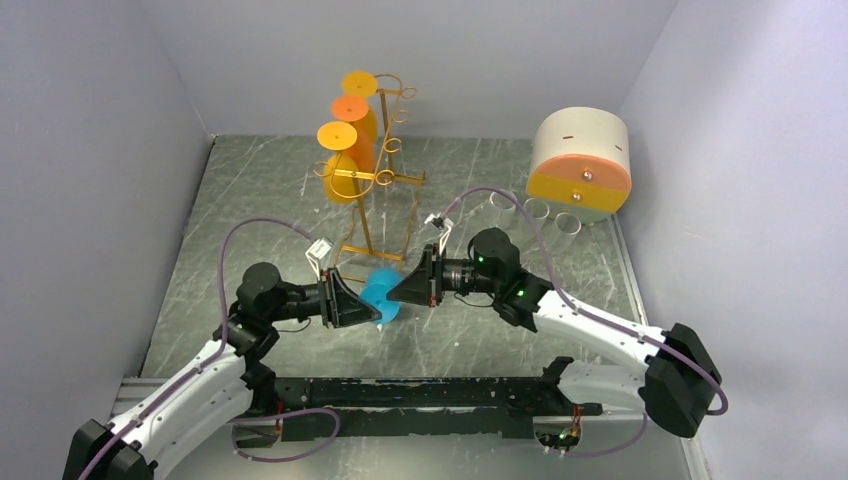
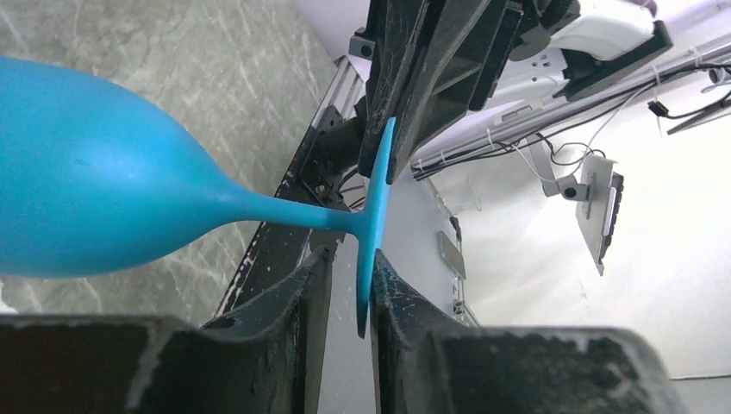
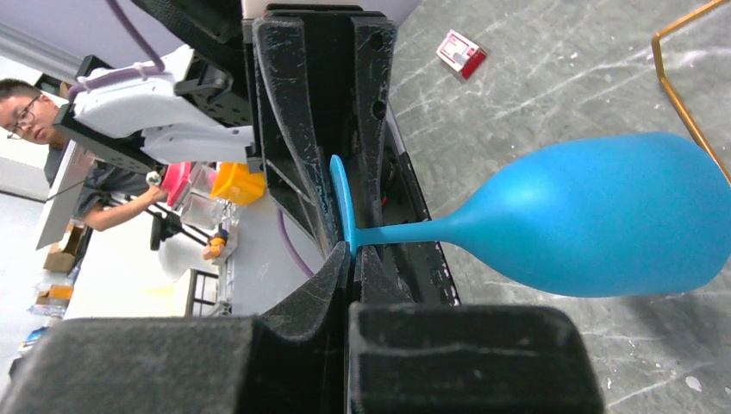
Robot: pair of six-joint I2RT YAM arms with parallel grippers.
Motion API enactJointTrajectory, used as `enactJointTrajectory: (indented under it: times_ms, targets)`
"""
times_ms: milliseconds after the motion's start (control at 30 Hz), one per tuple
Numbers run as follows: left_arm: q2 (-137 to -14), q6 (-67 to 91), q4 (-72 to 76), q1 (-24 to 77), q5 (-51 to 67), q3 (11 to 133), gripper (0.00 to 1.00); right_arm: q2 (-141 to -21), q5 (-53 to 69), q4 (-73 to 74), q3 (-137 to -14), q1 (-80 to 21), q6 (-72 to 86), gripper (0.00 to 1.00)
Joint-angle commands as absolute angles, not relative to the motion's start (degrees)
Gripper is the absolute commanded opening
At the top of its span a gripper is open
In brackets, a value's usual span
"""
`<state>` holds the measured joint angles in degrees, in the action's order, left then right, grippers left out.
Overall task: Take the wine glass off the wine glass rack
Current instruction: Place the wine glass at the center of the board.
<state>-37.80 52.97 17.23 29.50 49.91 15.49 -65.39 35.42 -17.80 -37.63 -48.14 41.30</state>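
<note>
Top external: blue wine glass [image 1: 379, 294] lies at 6 o'clock from the wine glass rack [image 1: 372, 215]. The right gripper [image 3: 352, 255] clamps its foot, and the left gripper [image 2: 349, 269] straddles that foot with jaws ajar.

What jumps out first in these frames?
A blue wine glass held upside down at centre front, its foot pinched by the right gripper, with the left gripper straddling the same foot. Behind it stands the gold wine glass rack, with orange and yellow glasses hanging on its left side.
</note>
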Motion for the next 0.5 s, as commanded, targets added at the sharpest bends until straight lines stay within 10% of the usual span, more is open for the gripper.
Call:
enactJointTrajectory:
  times_ms: [0, 200, 467]
  targets:
    - [-39.0, 54.4, 26.1, 30.1, 49.2, 15.6, 0.29, -62.7, 36.5, -20.9, -36.4, -48.7, 39.9, 0.00]
    - [-39.1, 53.8, 24.5, 30.2, 47.2, 15.4, 0.08, -64.5, 38.4, -23.2, -36.0, -48.7, 39.8, 0.00]
    - [-31.5, 48.5, 15.4, 30.3, 41.8, 16.1, 0.07, -65.4, 38.0, -19.3, -38.9, -48.9, 38.1, 0.15]
